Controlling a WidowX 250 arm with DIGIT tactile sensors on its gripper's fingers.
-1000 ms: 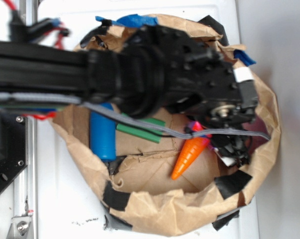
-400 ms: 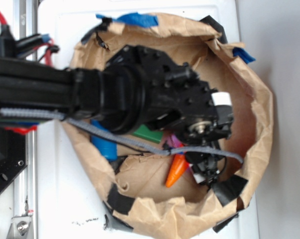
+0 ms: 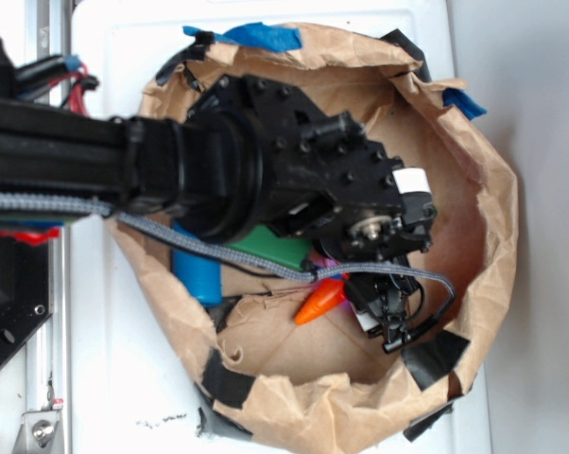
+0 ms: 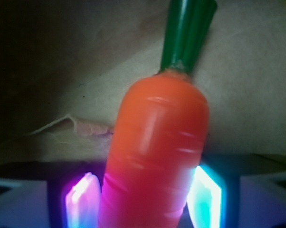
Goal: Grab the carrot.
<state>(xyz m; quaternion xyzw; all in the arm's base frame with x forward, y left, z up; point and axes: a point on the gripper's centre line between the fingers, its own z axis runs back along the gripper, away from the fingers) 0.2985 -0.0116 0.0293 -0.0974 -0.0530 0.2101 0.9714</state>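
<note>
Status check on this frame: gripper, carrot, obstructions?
Gripper closing around carrot, a glowing finger on each side. Carrot tip pokes out below the wrist inside the paper bag. Nothing blocking; blue bottle sits apart.

The gripper (image 3: 360, 288) seems to be closing around the carrot (image 3: 320, 302) inside the paper bag (image 3: 492, 236).

No readable text, label, brand or number appears in either view (the small white tag (image 3: 413, 180) on the black arm (image 3: 218, 170), centre-right of frame, looks blank).
</note>
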